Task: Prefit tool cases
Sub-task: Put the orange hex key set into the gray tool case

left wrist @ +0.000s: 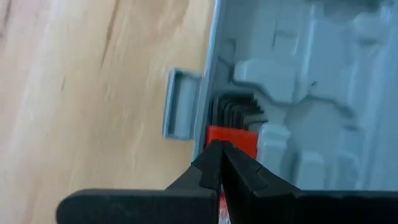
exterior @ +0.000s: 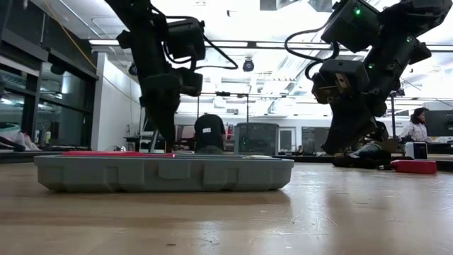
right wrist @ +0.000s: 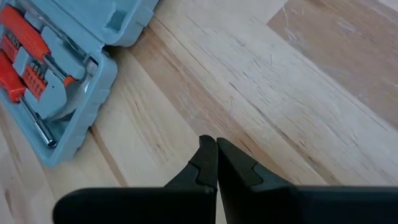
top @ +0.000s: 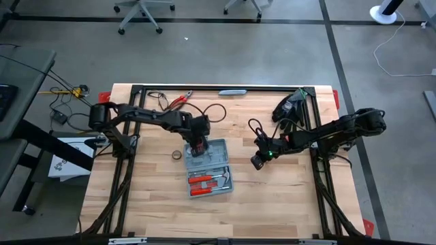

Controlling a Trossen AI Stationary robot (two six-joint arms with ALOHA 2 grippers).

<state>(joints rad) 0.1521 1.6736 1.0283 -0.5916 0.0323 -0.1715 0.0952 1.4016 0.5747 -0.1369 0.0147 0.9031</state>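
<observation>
- Table (top: 286,197): pale wood planks, grain and fine scratches showing, slight sheen.
- Case (top: 222,178): grey-blue moulded plastic, smooth, matt.
- Tools (right wrist: 25,37) in the case: orange-red plastic handles, bright metal shafts.
- Left gripper (left wrist: 219,163) and right gripper (right wrist: 216,155): black fingers, matt, plastic-looking.
- Floor (top: 272,54): grey, smooth, like concrete.

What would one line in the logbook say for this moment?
left gripper: shut, empty, over open tool case | right gripper: shut, empty, over bare table beside case | red-handled tools in case
</observation>
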